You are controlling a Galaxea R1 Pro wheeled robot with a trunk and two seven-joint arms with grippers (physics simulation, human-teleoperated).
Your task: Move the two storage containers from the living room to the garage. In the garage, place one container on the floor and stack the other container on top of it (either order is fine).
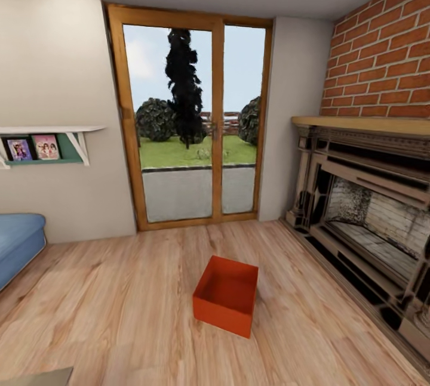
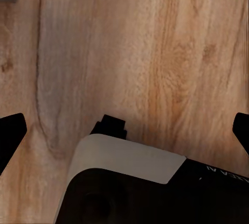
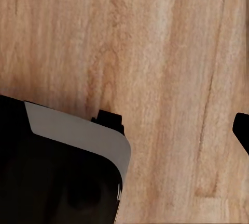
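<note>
One orange-red open-topped storage container [image 1: 226,295] sits on the living room's light wood plank floor [image 1: 119,302], a little right of centre in the head view, upright and empty. In the left wrist view my left gripper [image 2: 124,133] hangs open over the planks, its black fingertips [image 2: 10,135] at both side edges, holding nothing. In the right wrist view my right gripper [image 3: 124,130] is likewise spread, with one dark fingertip [image 3: 242,130] at the edge and nothing between the fingers. The garage is out of view.
A brick fireplace [image 1: 370,213] with a dark surround lines the right wall. A wood-framed glass door [image 1: 191,123] stands straight ahead. A blue cushion [image 1: 18,243] and a wall shelf [image 1: 42,147] are at left. My own black-and-white base [image 2: 129,182] lies under both wrists.
</note>
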